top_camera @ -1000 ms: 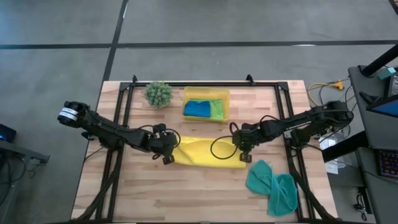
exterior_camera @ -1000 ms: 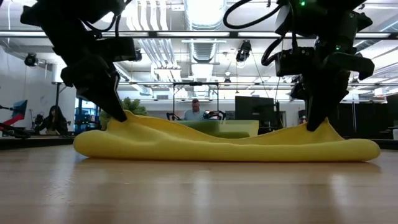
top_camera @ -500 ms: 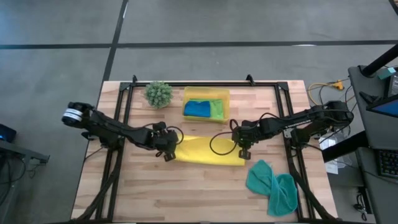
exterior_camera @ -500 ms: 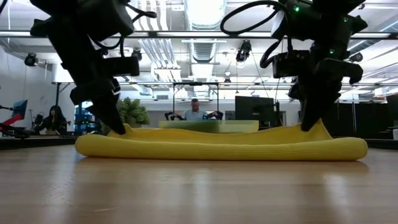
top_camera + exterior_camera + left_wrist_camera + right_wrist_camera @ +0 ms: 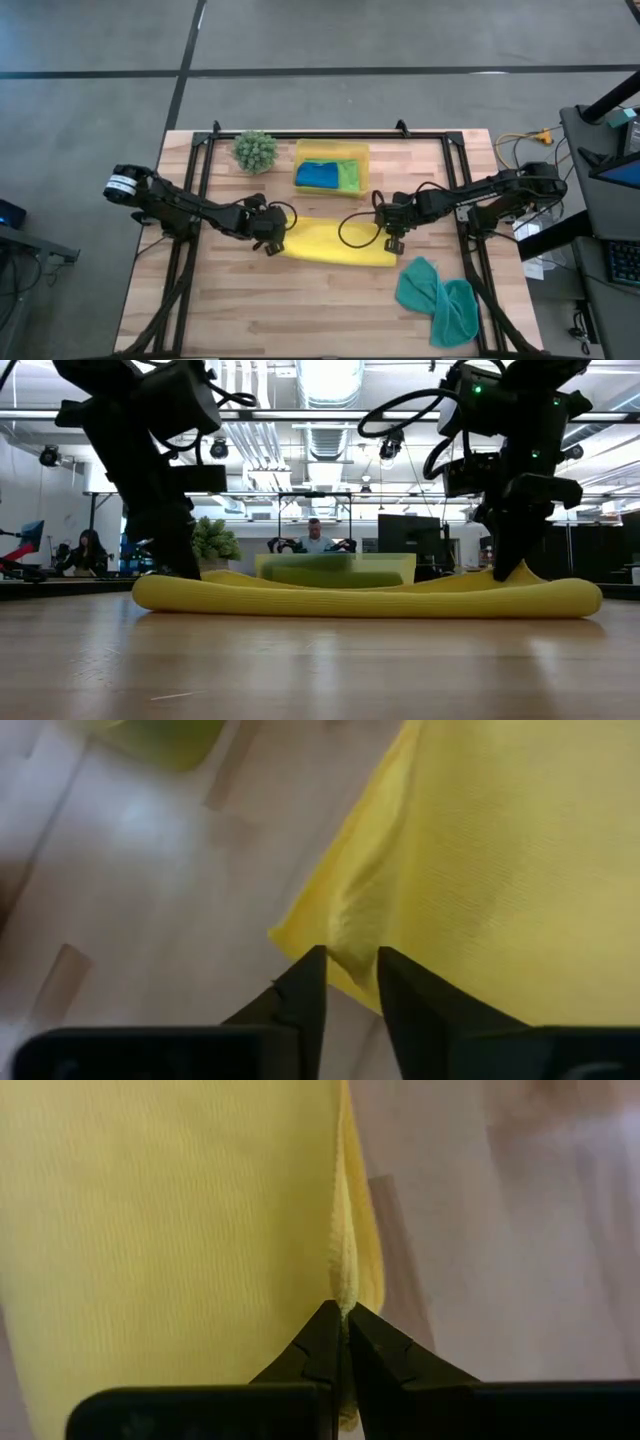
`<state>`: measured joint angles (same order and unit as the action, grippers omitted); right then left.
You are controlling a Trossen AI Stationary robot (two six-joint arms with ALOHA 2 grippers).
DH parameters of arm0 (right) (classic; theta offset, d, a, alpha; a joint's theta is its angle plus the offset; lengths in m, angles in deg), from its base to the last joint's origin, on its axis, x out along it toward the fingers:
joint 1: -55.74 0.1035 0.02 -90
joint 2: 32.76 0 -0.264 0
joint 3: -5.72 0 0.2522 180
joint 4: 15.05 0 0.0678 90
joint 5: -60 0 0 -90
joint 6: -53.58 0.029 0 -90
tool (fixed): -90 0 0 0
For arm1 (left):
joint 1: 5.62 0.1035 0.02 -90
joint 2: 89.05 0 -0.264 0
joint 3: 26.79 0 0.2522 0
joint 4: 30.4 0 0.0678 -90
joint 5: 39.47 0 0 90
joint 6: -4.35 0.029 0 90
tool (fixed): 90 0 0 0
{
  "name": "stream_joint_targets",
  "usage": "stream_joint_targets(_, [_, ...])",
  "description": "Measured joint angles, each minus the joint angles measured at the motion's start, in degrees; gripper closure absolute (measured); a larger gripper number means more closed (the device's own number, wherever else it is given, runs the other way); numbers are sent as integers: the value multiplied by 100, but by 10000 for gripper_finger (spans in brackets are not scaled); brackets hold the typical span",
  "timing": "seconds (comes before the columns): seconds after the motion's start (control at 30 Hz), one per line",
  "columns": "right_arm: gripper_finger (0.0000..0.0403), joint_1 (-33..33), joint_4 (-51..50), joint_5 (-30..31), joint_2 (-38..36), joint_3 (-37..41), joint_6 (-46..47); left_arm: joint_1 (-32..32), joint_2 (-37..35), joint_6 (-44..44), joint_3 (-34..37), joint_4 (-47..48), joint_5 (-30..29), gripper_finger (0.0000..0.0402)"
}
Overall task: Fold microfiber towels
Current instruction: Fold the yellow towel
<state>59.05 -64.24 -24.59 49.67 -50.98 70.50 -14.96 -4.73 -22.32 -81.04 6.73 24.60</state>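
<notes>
just in front of the yellow tray, the yellow towel lies folded flat. the left gripper at its left edge has its fingers slightly parted around the corner. the right gripper pinches the right edge tight. lifting away on that pinch could likely drag the fold open. the teal towel waits further front-right.

Both arms were dark and jointed, with black cables looping near the wrists. The left arm carried a white-banded base joint.
</notes>
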Motion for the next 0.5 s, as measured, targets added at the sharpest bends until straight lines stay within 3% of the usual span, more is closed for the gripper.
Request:
stream_joint_targets(0.17, [375, -55, 30, 77, -64, -13, 26, 193, -30, -18, -2, 36, -9, 275])
stream_joint_targets(0.33, [315, -239, 18, 133, -209, -13, 214, 409, -242, -330, -10, 298, -39, 248])
stream_joint_targets(0.5, [254, -353, -214, 789, -755, -184, 68, 606, -828, -82, -9, 626, -88, 244])
